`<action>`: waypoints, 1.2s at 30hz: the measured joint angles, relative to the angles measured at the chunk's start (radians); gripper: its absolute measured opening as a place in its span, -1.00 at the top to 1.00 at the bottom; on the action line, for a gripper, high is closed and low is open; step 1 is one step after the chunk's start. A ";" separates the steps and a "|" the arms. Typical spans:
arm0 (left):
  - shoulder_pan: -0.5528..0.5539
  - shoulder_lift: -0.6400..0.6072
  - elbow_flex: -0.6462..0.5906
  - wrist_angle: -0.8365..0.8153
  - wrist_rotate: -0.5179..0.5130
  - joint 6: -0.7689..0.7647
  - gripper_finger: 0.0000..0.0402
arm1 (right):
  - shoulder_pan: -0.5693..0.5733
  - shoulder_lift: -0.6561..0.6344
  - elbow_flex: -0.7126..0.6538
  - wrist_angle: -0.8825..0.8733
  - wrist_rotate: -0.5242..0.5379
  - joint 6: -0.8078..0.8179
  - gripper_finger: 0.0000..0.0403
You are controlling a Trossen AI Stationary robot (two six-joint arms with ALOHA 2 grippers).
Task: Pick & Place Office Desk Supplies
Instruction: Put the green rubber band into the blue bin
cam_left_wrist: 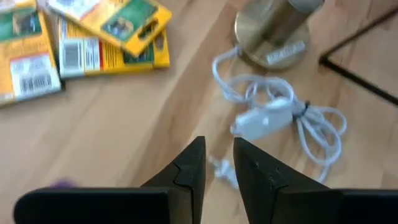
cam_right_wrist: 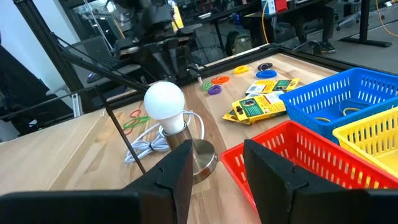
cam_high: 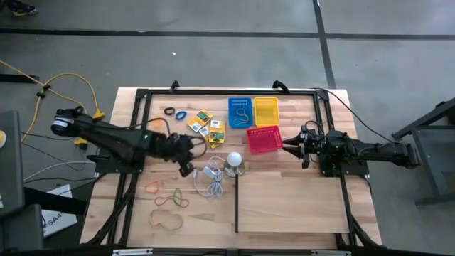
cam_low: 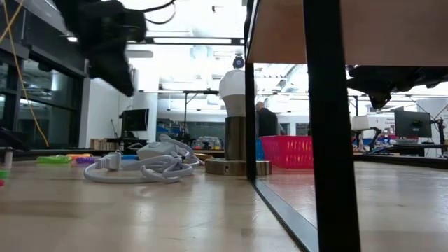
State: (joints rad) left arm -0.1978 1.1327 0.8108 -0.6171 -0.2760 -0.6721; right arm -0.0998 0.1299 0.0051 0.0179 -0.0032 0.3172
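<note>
Near edge of desk (cam_high: 284, 206), about 7 o'clock from centre: tan, red and green rubber bands (cam_high: 168, 200) lie loose, likely a pool of unsorted stock.

Centre: coiled white cord (cam_high: 210, 174) touches the silvery base of the white bulb (cam_high: 234, 159). Neither belongs to the supplies; both read as clutter to work around.

Left end effector (cam_high: 186, 151) hangs above the desk at 9 o'clock from the bulb. In the left wrist view its fingers (cam_left_wrist: 186, 171) stand a narrow gap apart with nothing between them. The cord lies just ahead, the yellow-and-green packets (cam_left_wrist: 81, 37) farther off. Judgement: it is between picks.

Right end effector (cam_high: 298, 146) waits at 3 o'clock, fingers apart and empty, just beside the red basket (cam_high: 264, 139).

Far side, 12 o'clock: blue basket (cam_high: 240, 112) and yellow basket (cam_high: 266, 111) sit side by side, probably as drop bins. Coloured rings (cam_high: 175, 113) lie at 11 o'clock.
</note>
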 joint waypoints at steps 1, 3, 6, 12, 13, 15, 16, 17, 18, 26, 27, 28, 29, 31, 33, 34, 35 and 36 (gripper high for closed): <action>-0.030 -0.004 0.000 -0.014 -0.019 -0.028 0.61 | 0.000 0.000 0.000 0.000 0.000 0.000 0.35; -0.087 -0.009 -0.001 -0.049 -0.059 -0.073 0.61 | 0.000 0.000 0.000 0.000 0.000 0.000 0.35; -0.166 -0.009 -0.001 -0.076 -0.100 -0.126 0.61 | 0.000 0.000 0.000 0.000 0.000 0.000 0.35; -0.279 -0.002 -0.002 -0.081 -0.101 -0.125 0.61 | 0.000 0.000 0.000 0.000 0.000 0.000 0.35; -0.295 -0.002 -0.002 -0.081 -0.096 -0.112 0.61 | 0.000 0.000 0.000 0.000 0.000 0.000 0.35; -0.328 -0.002 -0.002 -0.083 -0.089 -0.084 0.61 | 0.000 0.000 0.000 0.000 0.000 0.000 0.35; -0.344 -0.002 -0.002 -0.082 -0.083 -0.066 0.61 | 0.000 0.000 0.000 0.000 0.000 0.000 0.35; -0.358 -0.002 -0.002 -0.082 -0.074 -0.053 0.61 | 0.000 0.000 0.000 0.000 0.000 0.000 0.35; -0.370 -0.002 -0.002 -0.083 -0.067 -0.044 0.61 | 0.000 0.000 0.000 0.000 0.000 0.000 0.35; -0.479 -0.002 -0.002 -0.083 -0.031 -0.036 0.61 | 0.000 0.000 0.000 0.000 0.000 0.000 0.35; -0.495 -0.002 -0.002 -0.085 -0.029 -0.029 0.61 | 0.000 0.000 0.000 0.000 0.000 0.000 0.35; -0.513 -0.002 -0.002 -0.088 -0.029 -0.018 0.61 | 0.000 0.000 0.000 0.000 0.000 0.000 0.35; -0.531 -0.002 -0.002 -0.091 -0.029 -0.006 0.61 | 0.000 0.000 0.000 0.000 0.000 0.000 0.35; -0.569 -0.002 -0.002 -0.093 -0.029 0.019 0.61 | 0.000 0.000 0.000 0.000 0.000 0.000 0.35; -0.605 -0.002 -0.002 -0.097 -0.029 0.038 0.61 | 0.000 0.000 0.000 0.000 0.000 0.000 0.35; -0.623 -0.001 -0.002 -0.097 -0.029 0.051 0.61 | 0.000 0.000 0.000 0.000 0.000 0.000 0.35; -0.639 -0.001 -0.002 -0.096 -0.029 0.060 0.61 | 0.000 0.000 0.000 0.000 0.000 0.000 0.35; -0.653 -0.001 -0.002 -0.096 -0.029 0.068 0.61 | 0.000 0.000 0.000 0.000 0.000 0.000 0.35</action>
State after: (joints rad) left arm -0.8512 1.1313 0.8093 -0.7136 -0.3055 -0.6042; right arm -0.1000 0.1300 0.0054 0.0178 -0.0032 0.3172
